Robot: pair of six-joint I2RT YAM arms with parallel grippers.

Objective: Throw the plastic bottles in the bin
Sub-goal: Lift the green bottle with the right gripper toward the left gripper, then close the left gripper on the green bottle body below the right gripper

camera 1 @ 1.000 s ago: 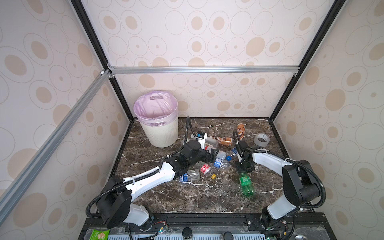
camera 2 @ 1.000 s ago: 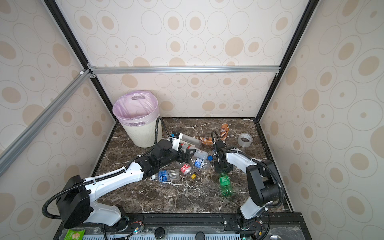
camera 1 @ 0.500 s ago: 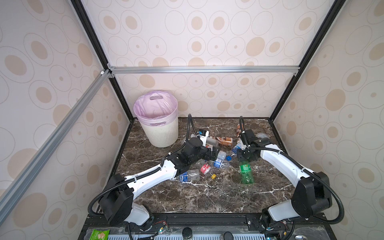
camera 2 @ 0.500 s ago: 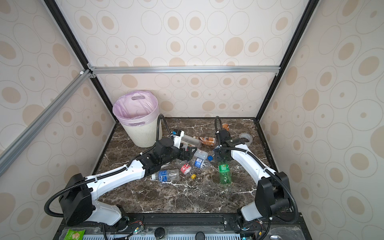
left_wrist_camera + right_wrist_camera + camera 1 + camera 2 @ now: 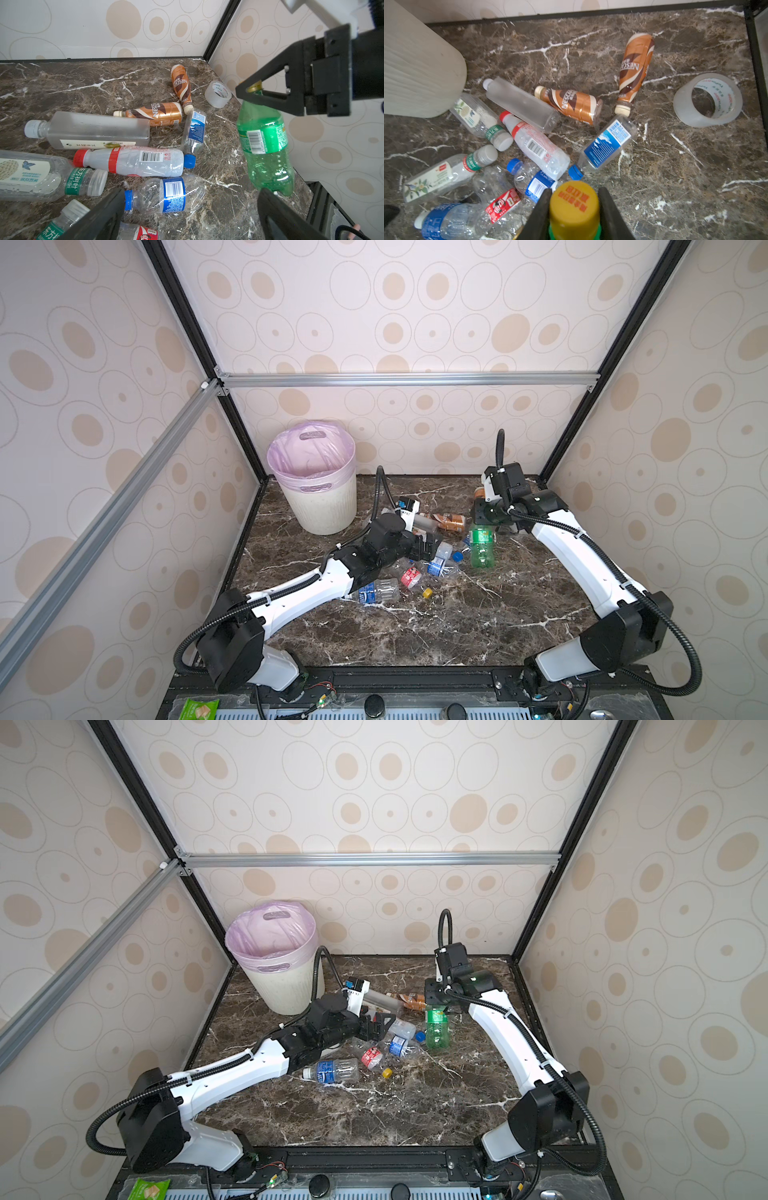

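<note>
A green plastic bottle [image 5: 482,549] [image 5: 437,1031] hangs upright above the table. My right gripper [image 5: 574,207] [image 5: 484,522] is shut on its neck, just under the yellow cap [image 5: 574,205]. Below lie many more plastic bottles: two brown ones [image 5: 571,104] [image 5: 635,66], a frosted clear one [image 5: 521,104], a red-capped one [image 5: 537,145] and blue-labelled ones [image 5: 166,196]. My left gripper [image 5: 191,218] [image 5: 430,547] hovers open well above this pile, holding nothing. The bin [image 5: 316,497] [image 5: 278,982], lined with a pink bag, stands at the back left.
A clear tape roll [image 5: 708,99] [image 5: 218,94] lies near the back right corner. A blue-labelled bottle [image 5: 332,1071] and a red-labelled one with a yellow cap [image 5: 387,1073] lie nearer the front. Enclosure walls close in the table on three sides.
My right gripper has lifted the green bottle off the table and carried it up and towards the back. The left arm has stayed almost still over the pile.
</note>
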